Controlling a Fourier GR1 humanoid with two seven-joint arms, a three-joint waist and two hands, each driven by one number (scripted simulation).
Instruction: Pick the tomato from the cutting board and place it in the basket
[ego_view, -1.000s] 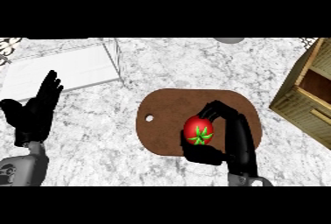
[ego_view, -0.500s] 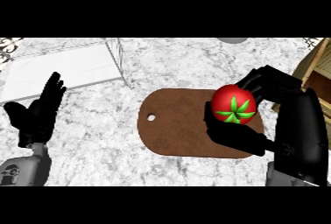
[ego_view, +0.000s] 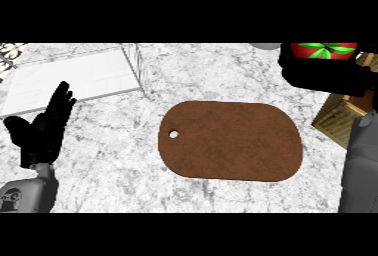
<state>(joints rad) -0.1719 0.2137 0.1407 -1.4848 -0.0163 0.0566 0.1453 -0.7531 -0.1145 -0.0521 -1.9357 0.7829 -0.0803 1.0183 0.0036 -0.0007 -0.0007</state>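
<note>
The red tomato (ego_view: 322, 50) with its green star-shaped stem shows at the top right edge, partly cut off, held in my right hand (ego_view: 321, 75), whose black fingers curl round it from below. The hand is high above the counter, over the wooden basket (ego_view: 341, 116), of which only a corner shows at the right edge. The brown cutting board (ego_view: 232, 141) with a small hole near its left end lies bare in the middle of the counter. My left hand (ego_view: 43, 127) rests open at the left, fingers up.
A white wire-framed tray (ego_view: 74, 75) stands at the back left on the marbled counter (ego_view: 118, 165). My right grey forearm (ego_view: 362, 165) runs up the right edge, hiding part of the basket.
My right hand has lifted the tomato off the cutting board and carried it up and to the right, over the basket. The board is now bare. The left hand has not moved.
</note>
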